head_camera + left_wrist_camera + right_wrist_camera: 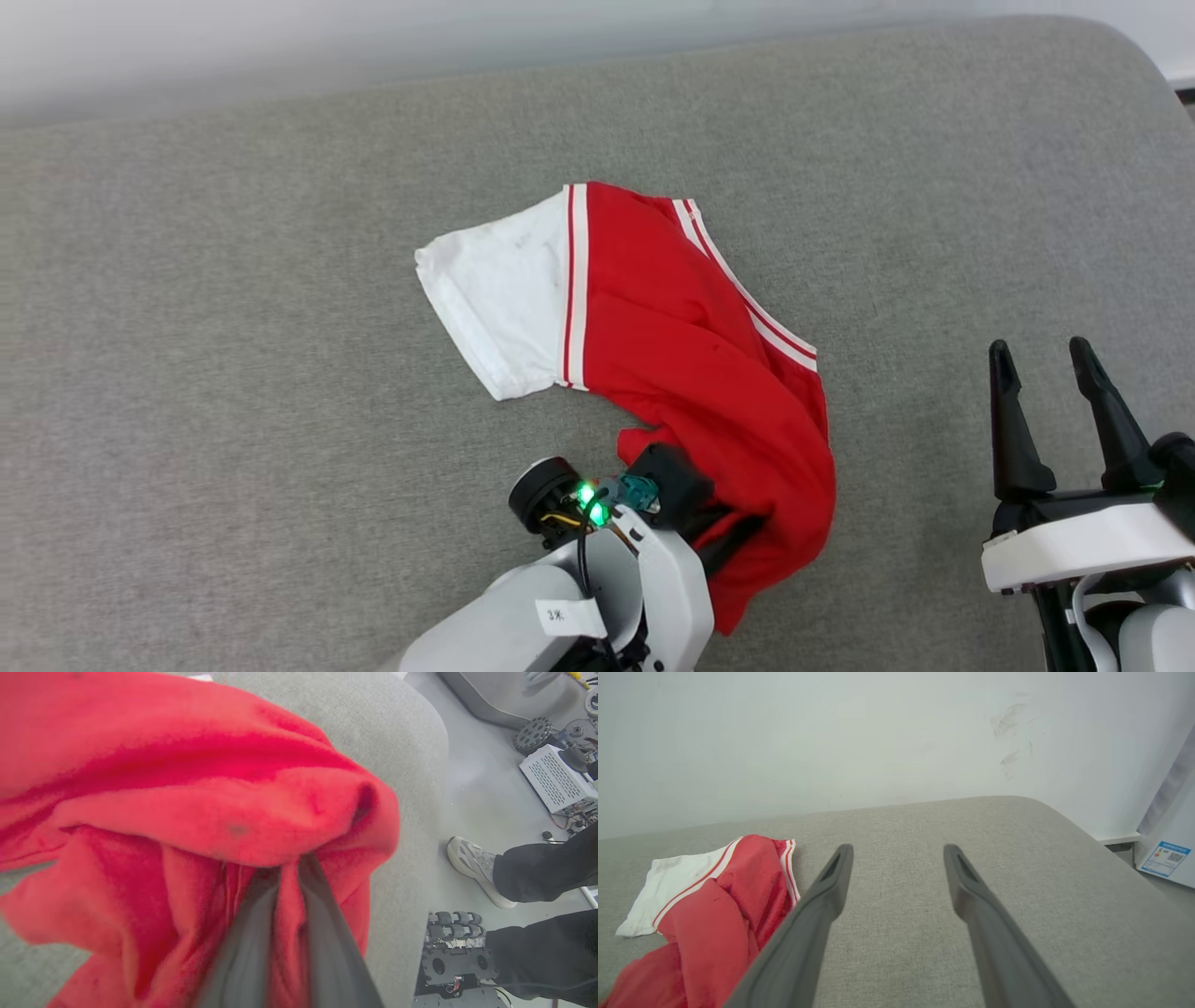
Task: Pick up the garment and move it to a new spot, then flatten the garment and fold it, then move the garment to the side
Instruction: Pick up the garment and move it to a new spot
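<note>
Pick-up step: garment (691,345) is being clamped by left hand (286,870); right hand (1039,347) is being held spread, empty. Release is judged next.

Pinching the garment (187,788) with the left gripper (292,870), both long dark fingers (327,933) pressing close together, a fold of red cloth caught between them and bunching over their tips. Angling the pale left forearm (569,607) in from behind those fingers, wrist (597,504) glowing green just at their base. Holding the right gripper (1039,355) spread wide, its two fingers standing well apart, each one straight and tapering to its tip, tips pointing up and forward, white wrist housing (1074,546) sitting right behind their roots.
</note>
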